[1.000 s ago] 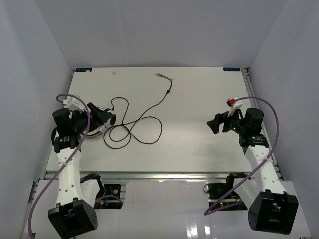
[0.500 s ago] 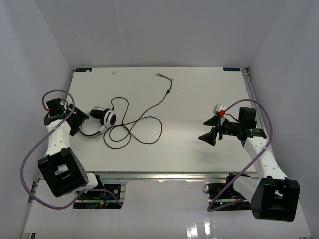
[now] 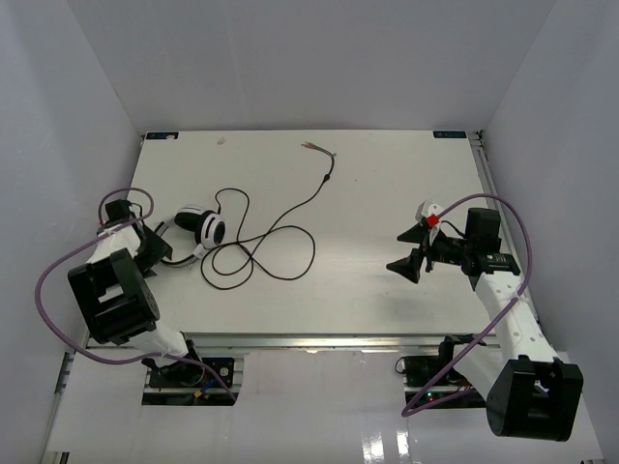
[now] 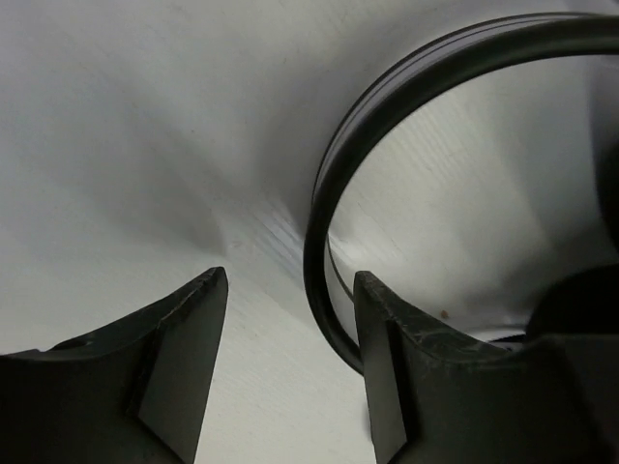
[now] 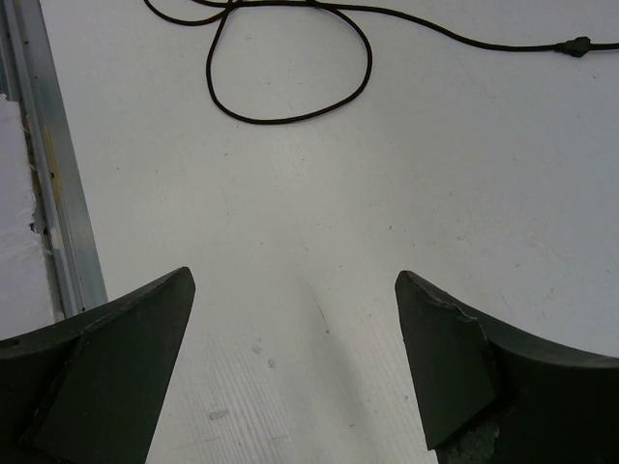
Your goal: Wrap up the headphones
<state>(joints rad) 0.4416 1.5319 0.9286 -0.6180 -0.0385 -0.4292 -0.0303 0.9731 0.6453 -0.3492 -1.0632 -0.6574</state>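
The headphones [image 3: 201, 228] lie at the left of the table, white ear cups with black pads. Their thin black cord [image 3: 259, 253] loops on the table and runs to the frayed wire ends [image 3: 315, 147] at the back. My left gripper [image 3: 158, 247] is open at the headband; in the left wrist view the black headband [image 4: 327, 193] arcs between my fingers, close against the right finger [image 4: 406, 367], and the jaws [image 4: 290, 280] are not closed on it. My right gripper [image 3: 411, 265] is open and empty over bare table. The right wrist view [image 5: 295, 280] shows the cord loop [image 5: 290, 118] ahead.
White walls enclose the table on the left, back and right. A metal rail [image 5: 58, 193] runs along the near table edge. Purple arm cables [image 3: 53, 290] hang beside both arms. A small inline bump [image 5: 576, 44] sits on the cord.
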